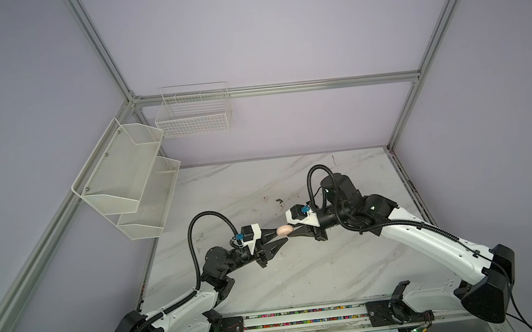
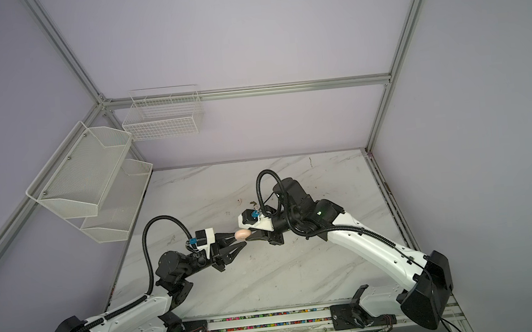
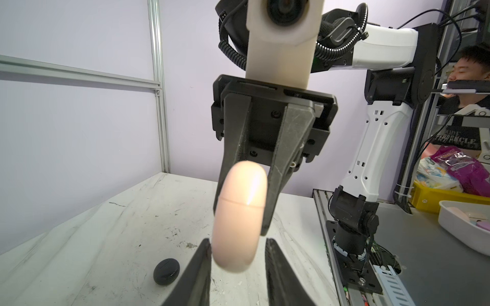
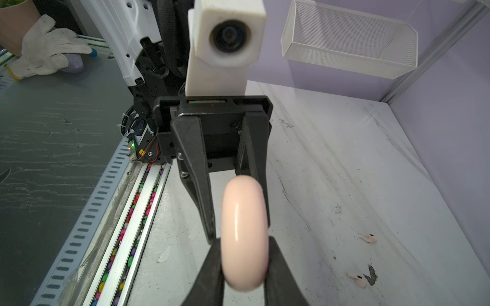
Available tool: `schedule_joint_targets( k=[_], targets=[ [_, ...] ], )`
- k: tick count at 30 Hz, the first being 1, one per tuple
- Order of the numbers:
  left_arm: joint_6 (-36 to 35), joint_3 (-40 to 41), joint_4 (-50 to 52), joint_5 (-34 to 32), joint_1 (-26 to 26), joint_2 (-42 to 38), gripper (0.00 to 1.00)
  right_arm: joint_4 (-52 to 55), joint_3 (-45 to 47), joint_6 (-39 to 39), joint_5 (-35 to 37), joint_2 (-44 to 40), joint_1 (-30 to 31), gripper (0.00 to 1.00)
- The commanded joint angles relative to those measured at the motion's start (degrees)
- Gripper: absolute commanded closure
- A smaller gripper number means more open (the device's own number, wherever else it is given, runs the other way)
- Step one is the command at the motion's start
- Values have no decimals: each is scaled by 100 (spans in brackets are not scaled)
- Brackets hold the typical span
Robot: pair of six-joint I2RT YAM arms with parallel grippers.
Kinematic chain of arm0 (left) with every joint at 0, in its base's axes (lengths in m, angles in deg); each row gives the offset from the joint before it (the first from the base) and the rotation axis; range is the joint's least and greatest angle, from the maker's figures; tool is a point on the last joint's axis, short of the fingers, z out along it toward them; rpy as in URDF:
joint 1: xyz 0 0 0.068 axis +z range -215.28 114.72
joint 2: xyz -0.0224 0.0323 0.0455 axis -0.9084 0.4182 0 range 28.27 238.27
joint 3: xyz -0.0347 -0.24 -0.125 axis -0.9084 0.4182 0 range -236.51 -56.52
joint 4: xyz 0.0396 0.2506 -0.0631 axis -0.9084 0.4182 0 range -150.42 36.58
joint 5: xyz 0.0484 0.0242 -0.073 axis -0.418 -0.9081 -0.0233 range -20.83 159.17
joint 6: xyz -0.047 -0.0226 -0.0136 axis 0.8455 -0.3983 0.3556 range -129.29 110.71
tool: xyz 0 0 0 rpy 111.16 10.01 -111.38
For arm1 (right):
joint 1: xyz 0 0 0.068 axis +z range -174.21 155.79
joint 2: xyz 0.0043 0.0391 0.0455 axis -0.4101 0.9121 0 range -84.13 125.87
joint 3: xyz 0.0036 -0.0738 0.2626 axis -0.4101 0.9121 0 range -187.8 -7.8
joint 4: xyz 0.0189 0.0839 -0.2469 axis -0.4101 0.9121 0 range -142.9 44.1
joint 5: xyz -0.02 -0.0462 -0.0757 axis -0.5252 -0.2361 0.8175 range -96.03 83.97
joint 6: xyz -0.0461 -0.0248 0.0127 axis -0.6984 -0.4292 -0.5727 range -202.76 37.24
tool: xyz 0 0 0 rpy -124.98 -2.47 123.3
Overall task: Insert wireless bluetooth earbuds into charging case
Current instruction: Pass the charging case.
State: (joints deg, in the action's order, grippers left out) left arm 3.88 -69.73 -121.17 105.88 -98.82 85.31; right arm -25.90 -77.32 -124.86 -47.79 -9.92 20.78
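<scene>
Marble-patterned white tabletop (image 1: 302, 279) spreads out beyond a front rail (image 1: 305, 316) packed with coloured beads. From where I stand, the 2 arms rise from that rail and meet above the middle of the slab. Between them hangs a pink charging case (image 1: 284, 229), a smooth rounded puck with its lid seam shut, held clear of the table in both top views (image 2: 242, 234). The right gripper (image 4: 245, 240) is clamped on it: in the right wrist view both black fingers press against the case's 2 broad faces with no gap. The left gripper (image 3: 237, 241) comes at the case from the opposite side and straddles it. In the left wrist view 1 finger (image 3: 202, 254) touches the case while its partner stands just off it, a sliver of table showing between, so those jaws are slightly parted rather than squeezing. Down on the slab lies a black case (image 3: 166, 271), shut, which I can make out only from the left wrist view. Farther back on the table, 2 pale pink earbuds (image 4: 368, 238) lie loose, near each other but apart, one of them (image 4: 358, 279) just beside a dark speck (image 4: 371, 275). Beyond that, a white mesh shelf (image 1: 125, 173) with 2 tiers hangs on the left wall and a wire basket (image 1: 193, 114) on the back wall.
</scene>
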Motion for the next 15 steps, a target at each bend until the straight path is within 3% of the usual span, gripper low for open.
schedule_joint_targets(
  k=[1,15],
  targets=[
    [-325,92,90,-178,-30,-281,67,50,-81,-78,-54,-11,-17,79],
    [-394,-6,125,-138,-30,-279,72,42,-80,-56,-95,32,-23,80]
  ],
)
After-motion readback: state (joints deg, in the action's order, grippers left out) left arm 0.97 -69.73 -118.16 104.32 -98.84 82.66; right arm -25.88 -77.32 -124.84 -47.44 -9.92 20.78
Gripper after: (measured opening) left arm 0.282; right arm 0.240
